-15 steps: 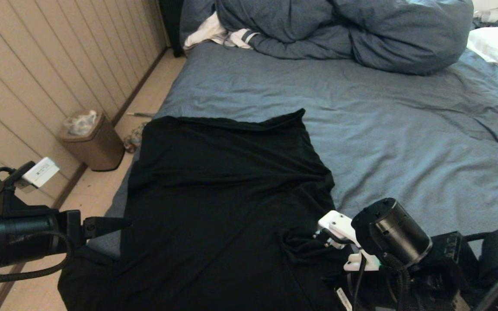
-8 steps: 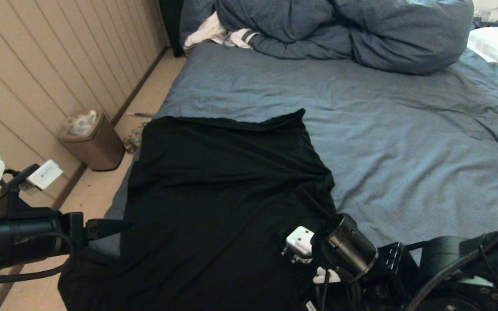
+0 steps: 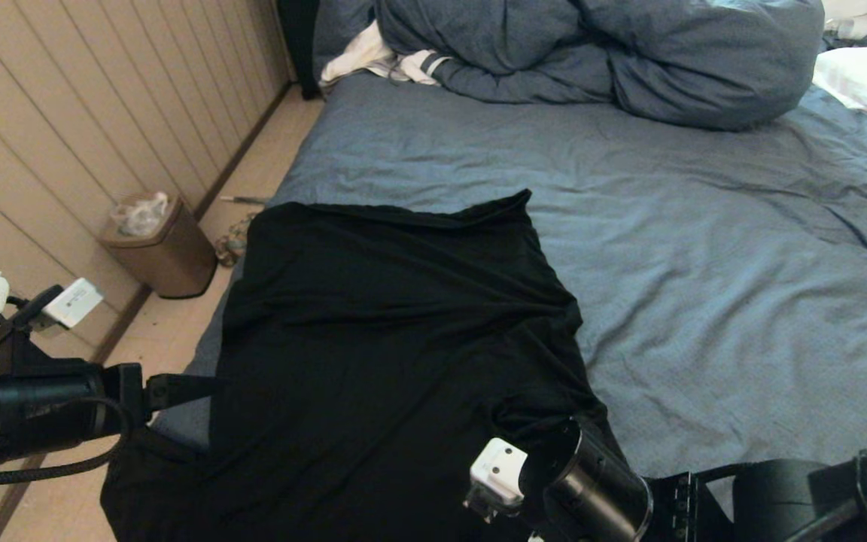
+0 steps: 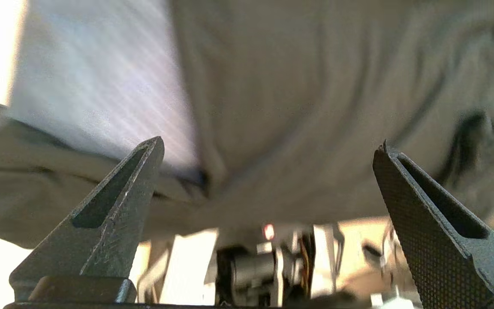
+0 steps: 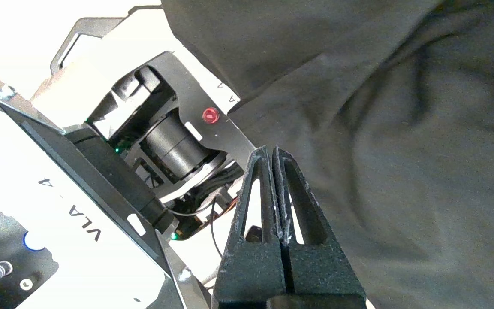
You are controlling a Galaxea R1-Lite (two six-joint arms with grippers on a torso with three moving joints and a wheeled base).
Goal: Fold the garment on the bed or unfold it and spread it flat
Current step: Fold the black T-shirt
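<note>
- A brown bin (image 3: 159,252) is standing on the floor at the far left, beside the panelled wall and clear of the bed.
- The left tool (image 3: 211,389) is hovering at the garment's left edge with its tips spread wide and nothing between them; in the left wrist view (image 4: 268,148) cloth is lying ahead of the gap.
- The garment (image 3: 396,339) is lying plain side up on the near left part of the bed (image 3: 704,248), its near end hanging over the bed's edge and a creased bunch showing near the right side.
- The right tool (image 5: 271,151) is sitting low at the near right of the garment, its tips pressed together; no cloth is showing between them.
- The bunched duvet (image 3: 599,53) is lying at the far end, well apart.
- Risk, as I judge it: a shallow left-hand pinch could be slipping off the thin hem, or catching the sheet too, and the hanging end could be dragging the shirt off the bed.
</note>
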